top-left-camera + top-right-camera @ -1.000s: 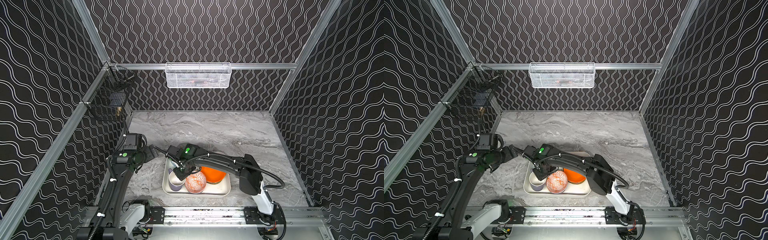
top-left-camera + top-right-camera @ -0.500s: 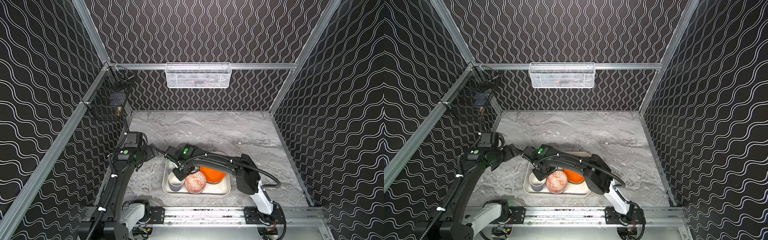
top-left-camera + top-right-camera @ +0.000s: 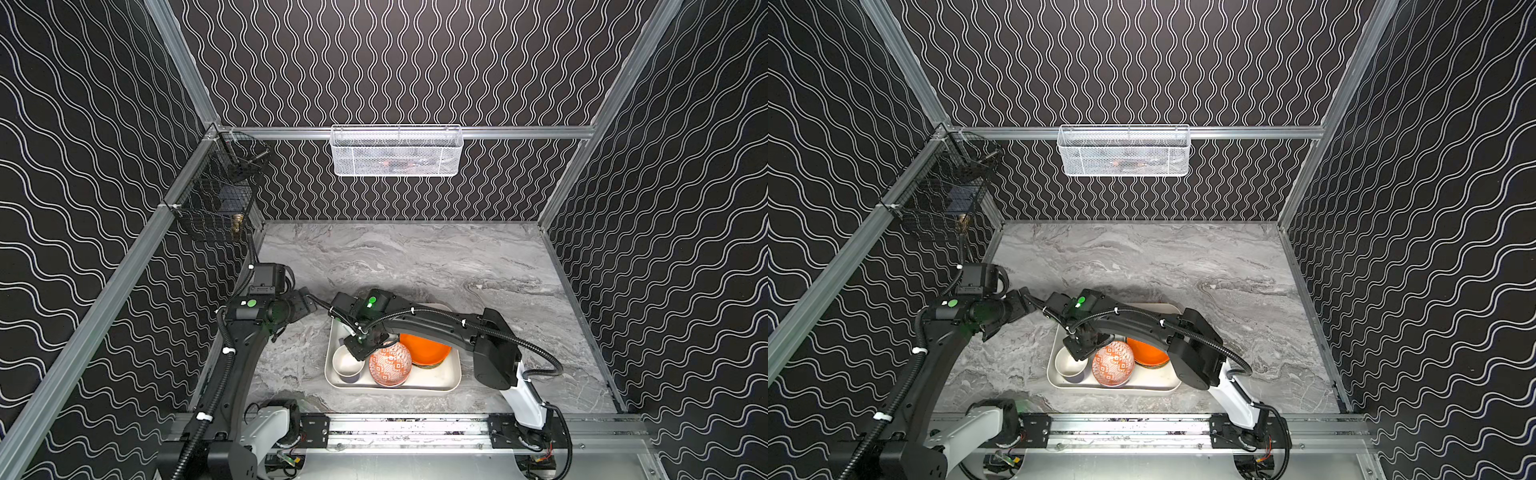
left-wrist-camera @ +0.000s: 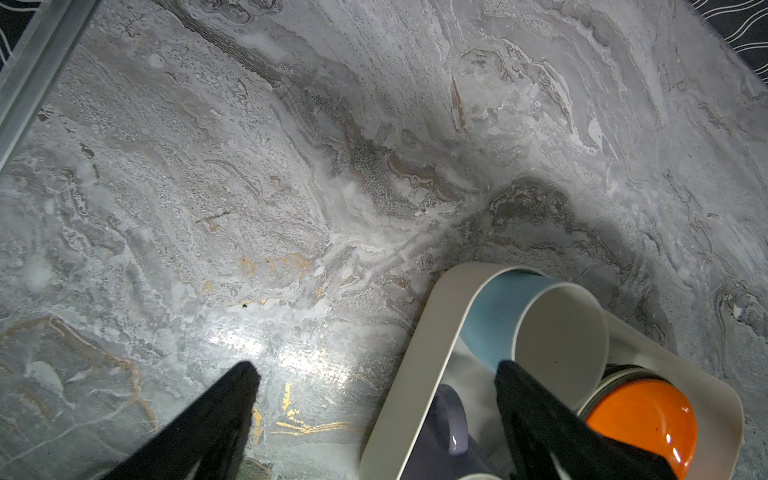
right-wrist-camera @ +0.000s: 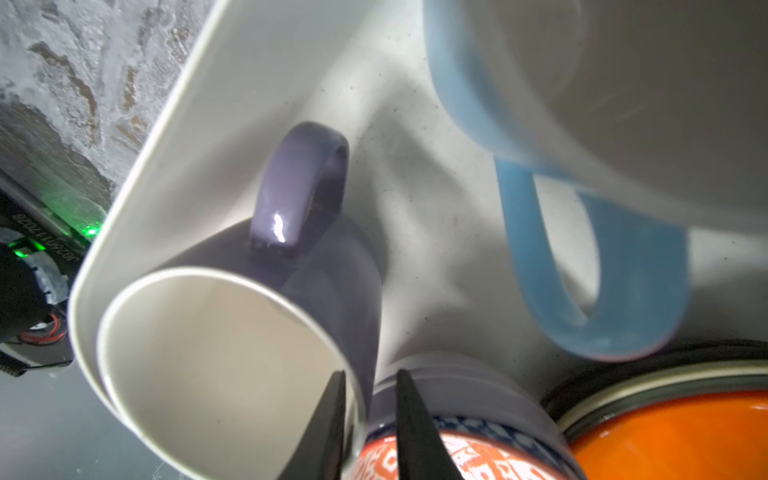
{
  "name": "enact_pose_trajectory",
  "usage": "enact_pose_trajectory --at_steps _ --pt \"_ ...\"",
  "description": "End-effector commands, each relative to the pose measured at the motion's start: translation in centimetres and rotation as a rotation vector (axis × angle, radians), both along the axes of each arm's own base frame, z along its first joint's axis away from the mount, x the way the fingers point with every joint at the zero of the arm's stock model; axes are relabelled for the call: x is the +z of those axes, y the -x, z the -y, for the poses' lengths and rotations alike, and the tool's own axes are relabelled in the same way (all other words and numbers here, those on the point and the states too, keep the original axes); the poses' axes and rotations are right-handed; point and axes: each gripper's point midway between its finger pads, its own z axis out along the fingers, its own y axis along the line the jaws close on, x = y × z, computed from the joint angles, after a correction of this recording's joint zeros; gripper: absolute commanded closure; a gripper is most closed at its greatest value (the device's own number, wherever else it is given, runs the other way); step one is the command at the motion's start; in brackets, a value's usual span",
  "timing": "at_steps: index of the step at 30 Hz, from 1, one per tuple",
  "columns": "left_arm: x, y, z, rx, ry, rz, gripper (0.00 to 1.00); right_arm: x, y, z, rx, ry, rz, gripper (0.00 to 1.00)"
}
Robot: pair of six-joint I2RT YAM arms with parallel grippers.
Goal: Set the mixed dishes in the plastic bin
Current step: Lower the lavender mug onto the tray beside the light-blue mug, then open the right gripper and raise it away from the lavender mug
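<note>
The cream plastic bin [image 3: 440, 380] [image 3: 1158, 382] lies near the table's front edge. In its left end the lavender-grey mug [image 3: 347, 363] [image 5: 324, 266] stands upright. My right gripper [image 3: 359, 351] [image 5: 370, 374] hangs over it, slightly open, one finger inside the rim and one outside. Beside the mug a red-orange patterned bowl [image 3: 390, 365] lies bottom up on a lavender bowl [image 5: 457, 386]. An orange plate [image 3: 426, 348] tops a stack of plates. The light blue mug [image 4: 494, 316] [image 5: 540, 257] lies in the bin's far left corner. My left gripper [image 3: 305, 309] [image 4: 376, 368] is open and empty above the table just left of the bin.
A white wire-mesh basket [image 3: 397, 151] hangs on the back wall. A black wire basket [image 3: 216, 199] hangs on the left wall. The right arm's forearm [image 3: 436, 324] crosses above the bin and hides its back edge. Grey marble table [image 3: 415, 257] stretches behind the bin.
The right gripper's fingers have parted a little around the lavender-grey mug's rim. The left arm has shifted only slightly.
</note>
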Motion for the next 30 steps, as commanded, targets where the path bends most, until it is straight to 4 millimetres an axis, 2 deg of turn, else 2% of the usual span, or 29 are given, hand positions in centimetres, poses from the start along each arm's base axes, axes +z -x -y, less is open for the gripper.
enact_pose_trajectory --at_steps 1,12,15,18,21,23,26,30 --pt "0.3 -0.2 0.0 0.005 0.005 0.014 0.07 0.8 -0.1 -0.1 0.006 -0.011 0.018 0.75" --pt "0.4 -0.3 0.1 0.003 0.009 0.017 0.07 1.3 -0.5 0.1 -0.005 -0.007 0.041 0.75" --pt "0.6 -0.3 0.1 0.001 0.006 0.019 0.07 2.5 -1.1 0.6 -0.023 -0.005 0.074 0.75" --pt "0.8 -0.4 0.1 -0.003 0.008 0.021 0.07 4.6 -1.6 1.6 -0.048 -0.020 0.110 0.75" --pt "0.9 -0.6 0.3 -0.009 0.020 0.022 0.07 6.5 -1.8 4.2 -0.104 -0.008 0.127 0.75" --pt "0.9 -0.8 0.6 -0.016 0.035 0.023 0.08 6.5 -1.8 6.9 -0.162 0.026 0.126 0.77" --pt "0.8 -1.0 1.0 -0.026 0.047 0.024 0.10 5.9 -1.4 10.9 -0.237 0.045 0.110 0.81" --pt "0.7 -1.0 1.3 -0.046 0.036 0.026 0.11 4.1 -0.5 14.2 -0.319 0.051 0.059 0.83"
